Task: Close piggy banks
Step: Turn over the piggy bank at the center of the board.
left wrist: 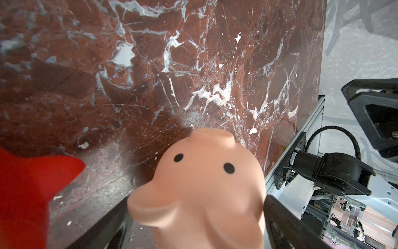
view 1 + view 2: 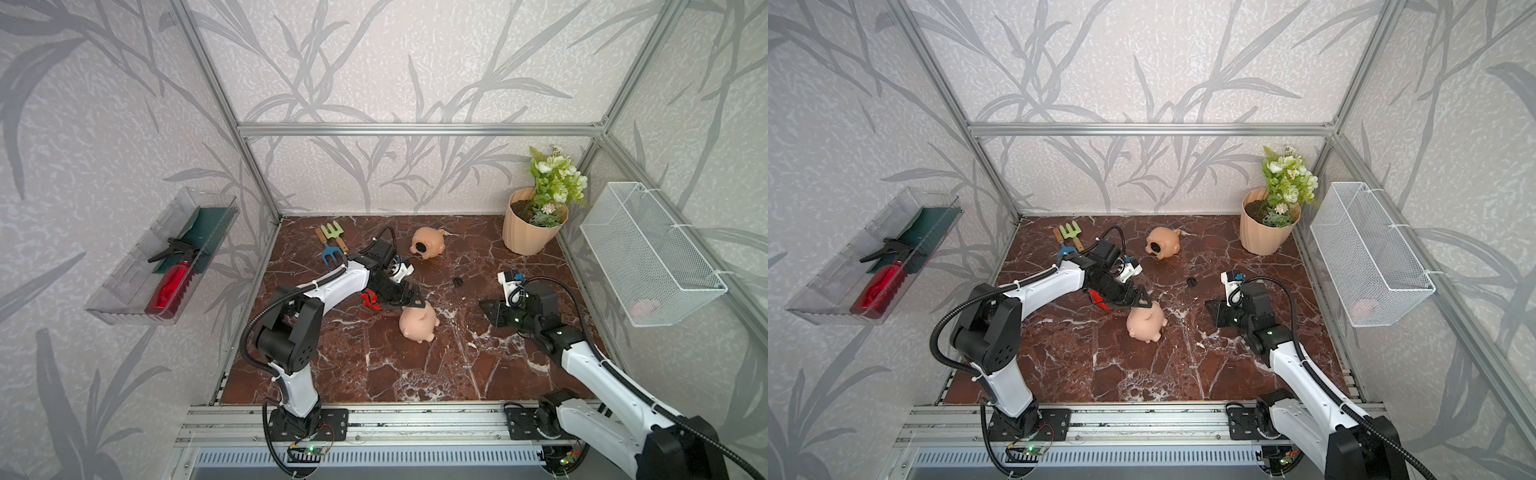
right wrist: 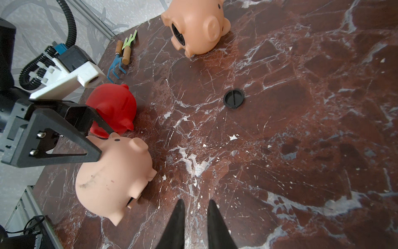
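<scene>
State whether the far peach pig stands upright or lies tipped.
Tipped: the far pig lies on its side, its belly hole facing sideways, not down at the table.

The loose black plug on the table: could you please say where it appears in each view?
Top view: black plug on the table, near its middle.
Top view: black plug, same spot.
Left wrist: not in view.
Right wrist: alone, mid-picture.
Shared landmark: nearer peach piggy bank, in all four.
</scene>
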